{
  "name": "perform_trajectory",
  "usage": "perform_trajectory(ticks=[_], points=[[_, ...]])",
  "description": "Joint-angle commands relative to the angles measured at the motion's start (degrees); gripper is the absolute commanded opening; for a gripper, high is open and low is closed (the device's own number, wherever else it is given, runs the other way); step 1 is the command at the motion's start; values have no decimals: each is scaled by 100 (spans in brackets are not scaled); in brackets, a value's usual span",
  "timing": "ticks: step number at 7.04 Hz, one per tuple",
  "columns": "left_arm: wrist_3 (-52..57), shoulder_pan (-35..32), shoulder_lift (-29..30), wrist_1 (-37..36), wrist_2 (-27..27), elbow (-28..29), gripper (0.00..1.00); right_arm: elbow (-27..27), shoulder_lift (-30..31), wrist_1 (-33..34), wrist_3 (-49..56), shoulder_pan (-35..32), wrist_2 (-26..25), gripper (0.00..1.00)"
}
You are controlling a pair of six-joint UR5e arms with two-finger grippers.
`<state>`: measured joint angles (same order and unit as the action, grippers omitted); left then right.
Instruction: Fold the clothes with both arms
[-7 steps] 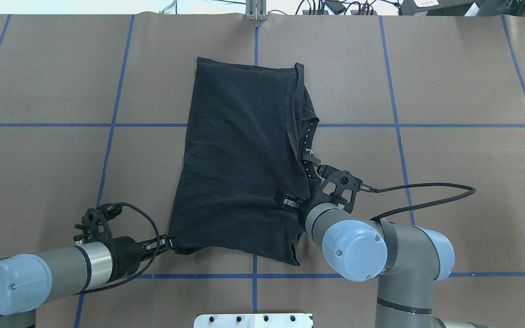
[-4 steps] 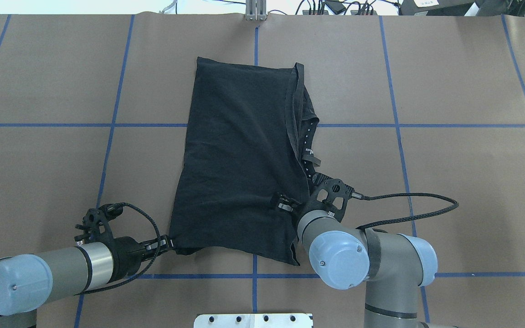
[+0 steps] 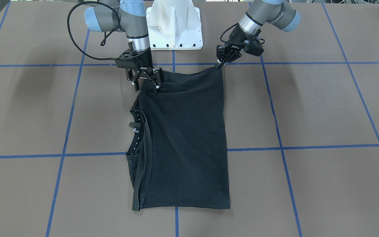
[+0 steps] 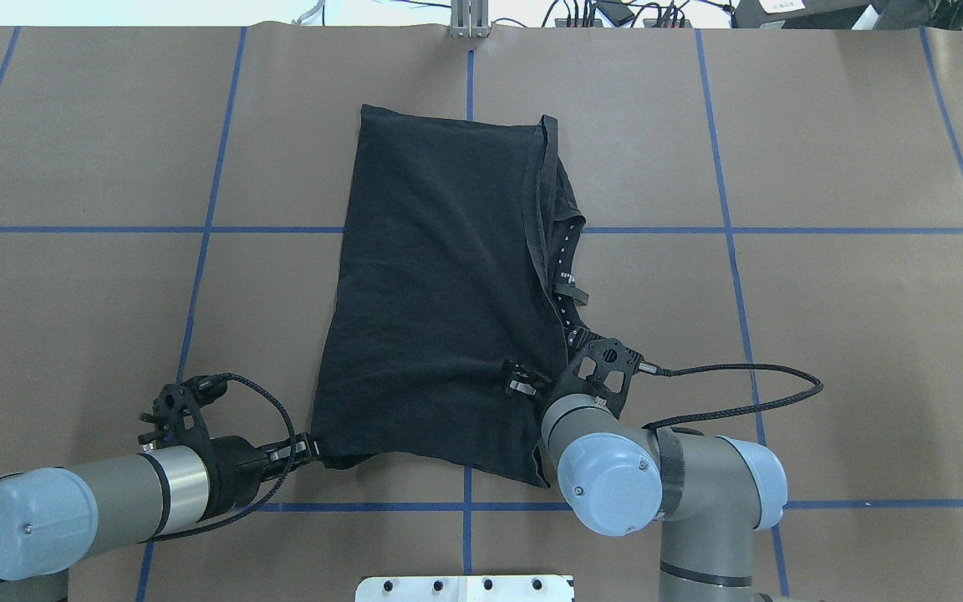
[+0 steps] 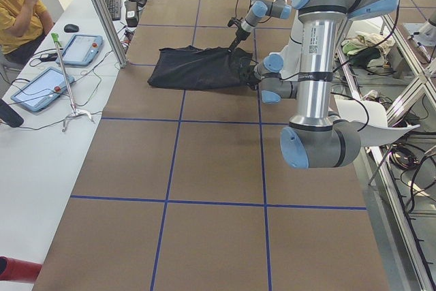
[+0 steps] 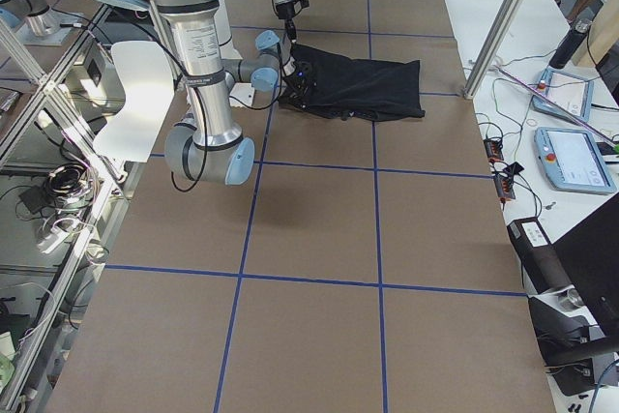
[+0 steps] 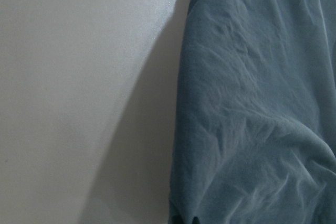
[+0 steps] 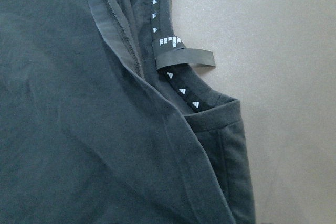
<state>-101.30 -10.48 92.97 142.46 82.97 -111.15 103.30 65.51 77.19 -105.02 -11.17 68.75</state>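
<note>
The black T-shirt (image 4: 440, 293) lies folded lengthwise on the brown table, its collar (image 4: 567, 276) showing along the right edge. My left gripper (image 4: 314, 449) is shut on the shirt's near left corner; the front view shows that corner pinched in the left gripper (image 3: 217, 66). My right gripper (image 3: 146, 86) is open, fingers spread over the shirt's near right corner, just above the cloth; from overhead the right gripper (image 4: 522, 378) is partly hidden by its wrist. The right wrist view shows the collar (image 8: 178, 85) with white triangle marks and a loop tag. Wrinkled shirt cloth (image 7: 252, 103) fills the right half of the left wrist view.
The white pedestal (image 3: 174, 26) stands at the table's near edge between the arms. The right arm's black cable (image 4: 741, 389) loops over the table to the right. Blue tape lines (image 4: 197, 276) cross the table. A person (image 5: 20, 11) sits by tablets (image 5: 80, 49) at a side table.
The right arm has lowered its open gripper toward the shirt's near right corner. The left arm and shirt have not moved.
</note>
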Motion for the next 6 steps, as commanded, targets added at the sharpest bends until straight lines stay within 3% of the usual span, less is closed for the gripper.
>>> perform_trajectory(ticks=[1, 3, 4, 5, 6], points=[[-4, 2, -7, 1, 0, -3, 0, -108, -55, 6, -1, 1, -45, 87], [-4, 2, -7, 1, -9, -3, 0, -152, -82, 6, -1, 1, -63, 86], [-4, 2, -7, 1, -9, -3, 0, -179, -117, 6, -27, 1, -63, 65], [-4, 2, -7, 1, -17, -3, 0, -196, -126, 6, -36, 1, -63, 55], [-4, 11, -7, 1, -18, -3, 0, -188, -126, 6, -36, 1, -63, 55]])
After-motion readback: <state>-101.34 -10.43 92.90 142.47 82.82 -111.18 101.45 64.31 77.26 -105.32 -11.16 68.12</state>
